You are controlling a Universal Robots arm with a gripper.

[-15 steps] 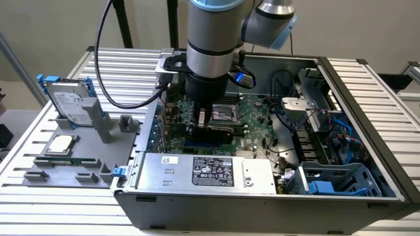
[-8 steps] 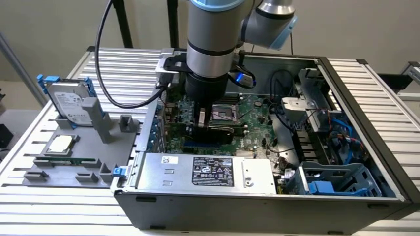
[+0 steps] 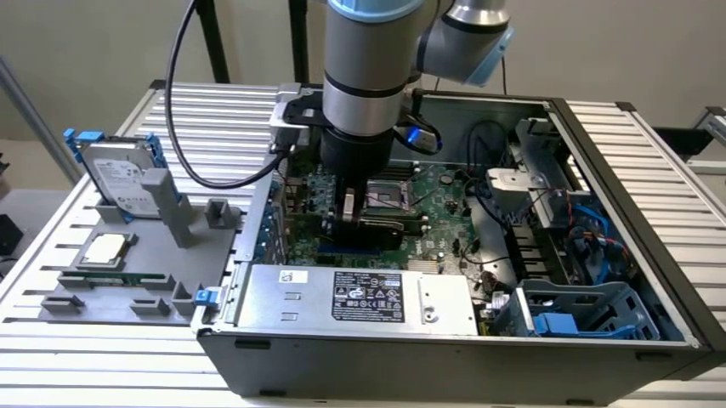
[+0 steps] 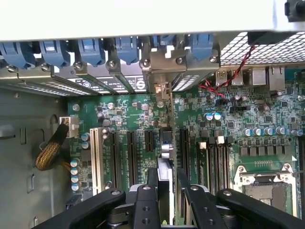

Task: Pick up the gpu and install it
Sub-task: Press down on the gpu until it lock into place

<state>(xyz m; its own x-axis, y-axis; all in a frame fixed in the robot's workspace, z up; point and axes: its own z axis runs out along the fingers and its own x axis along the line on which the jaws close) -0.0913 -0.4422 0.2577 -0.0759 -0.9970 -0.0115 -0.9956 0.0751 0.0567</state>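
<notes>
- Here the claw (image 3: pixel 360 223) is low inside the open computer case (image 3: pixel 613 153), over the green motherboard (image 3: pixel 437 191).
- In the wrist view its fingers (image 4: pixel 145 200) are closed narrowly on the gpu (image 4: pixel 165 179), which stands on edge between them.
- The gpu runs toward the rear bracket slots (image 4: pixel 159 71), lined up with the black card slots (image 4: pixel 131 152).
- On the surface (image 3: pixel 102 340), the grey tray (image 3: pixel 125 289) holds a hard drive (image 3: pixel 119 183) and a square chip (image 3: pixel 104 249).

One gpu (image 4: pixel 164 143), one hard drive (image 3: pixel 118 178), one CPU chip (image 3: pixel 104 249).
</notes>
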